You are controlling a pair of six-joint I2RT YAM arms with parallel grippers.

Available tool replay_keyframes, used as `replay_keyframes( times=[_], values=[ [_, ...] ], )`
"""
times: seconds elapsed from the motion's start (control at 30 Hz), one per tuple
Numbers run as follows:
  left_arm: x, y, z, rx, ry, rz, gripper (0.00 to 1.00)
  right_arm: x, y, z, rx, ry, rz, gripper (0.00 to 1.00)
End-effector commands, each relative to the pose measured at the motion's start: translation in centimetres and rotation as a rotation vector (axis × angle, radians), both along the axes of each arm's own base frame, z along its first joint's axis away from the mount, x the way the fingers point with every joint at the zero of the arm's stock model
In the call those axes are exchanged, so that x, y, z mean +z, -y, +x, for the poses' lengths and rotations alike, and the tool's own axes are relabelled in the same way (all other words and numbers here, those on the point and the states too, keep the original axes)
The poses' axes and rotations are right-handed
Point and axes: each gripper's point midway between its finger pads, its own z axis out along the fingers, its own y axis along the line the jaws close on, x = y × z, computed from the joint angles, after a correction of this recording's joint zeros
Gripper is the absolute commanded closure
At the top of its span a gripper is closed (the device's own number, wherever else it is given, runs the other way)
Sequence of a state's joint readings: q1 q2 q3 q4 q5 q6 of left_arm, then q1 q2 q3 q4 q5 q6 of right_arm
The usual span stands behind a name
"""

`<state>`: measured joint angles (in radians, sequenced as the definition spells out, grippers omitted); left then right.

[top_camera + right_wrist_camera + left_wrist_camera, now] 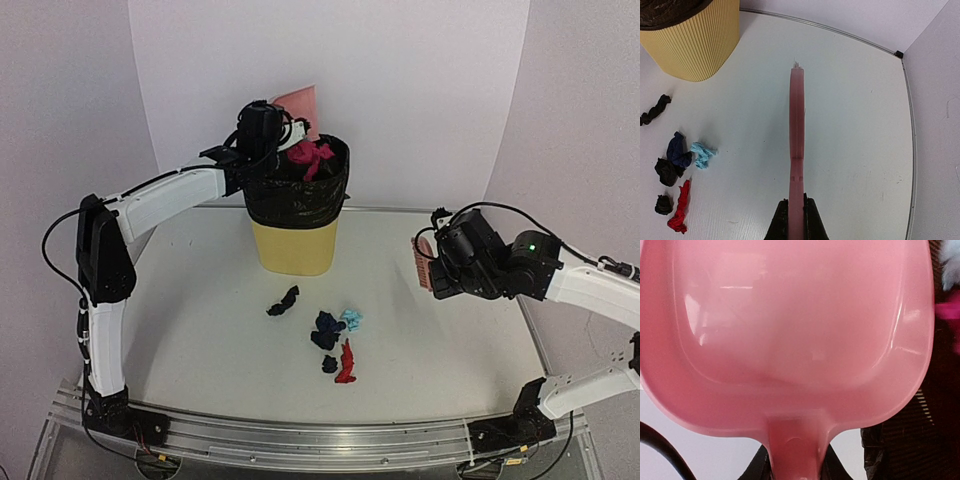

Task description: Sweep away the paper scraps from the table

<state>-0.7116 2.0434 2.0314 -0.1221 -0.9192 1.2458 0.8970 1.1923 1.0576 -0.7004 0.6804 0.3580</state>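
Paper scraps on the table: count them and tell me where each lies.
6: a long black one nearest the bin; navy, black and teal clustered; small black beside red, farthest from it. More may hide behind the bin.

The left arm (170, 195) is holding a pink dustpan (298, 103) tilted over the lined bin (296, 245) near the worktop's (200, 330) far edge; paper scraps (335, 340) are lying toward the front centre.

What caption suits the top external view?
Left gripper holds pink dustpan above lined bin; right gripper holds brush; several paper scraps lie on the table.
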Motion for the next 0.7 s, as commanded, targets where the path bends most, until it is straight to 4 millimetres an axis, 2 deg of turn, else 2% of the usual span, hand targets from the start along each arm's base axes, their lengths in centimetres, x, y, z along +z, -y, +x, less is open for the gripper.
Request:
replay_keyframes(
  times=[0.0, 0.23, 0.37, 0.5, 0.57, 0.67],
  values=[
    [7.5, -2.1, -1.6, 0.054, 0.195, 0.033, 1.00, 0.9, 0.1, 0.4, -0.017, 0.029, 0.014, 1.00],
    [9.5, -2.6, -2.5, 0.041, 0.222, -0.017, 1.00, 0.9, 0.1, 0.4, -0.015, 0.028, 0.011, 1.00],
    [10.3, -1.5, -4.0, -0.036, 0.171, -0.179, 1.00, 1.0, -0.2, 0.5, -0.007, 0.027, 0.010, 1.00],
    [13.0, 1.4, -8.1, -0.214, 0.110, -0.466, 1.00, 1.2, -0.4, 0.6, 0.000, 0.028, 0.013, 1.00],
    [14.4, 2.7, -10.9, -0.294, 0.100, -0.602, 1.00, 1.4, -0.6, 0.5, 0.006, 0.025, 0.030, 1.00],
    [14.4, 4.6, -14.8, -0.391, 0.057, -0.723, 1.00, 1.5, -1.2, 0.2, 0.020, 0.003, 0.080, 1.00]
  ],
)
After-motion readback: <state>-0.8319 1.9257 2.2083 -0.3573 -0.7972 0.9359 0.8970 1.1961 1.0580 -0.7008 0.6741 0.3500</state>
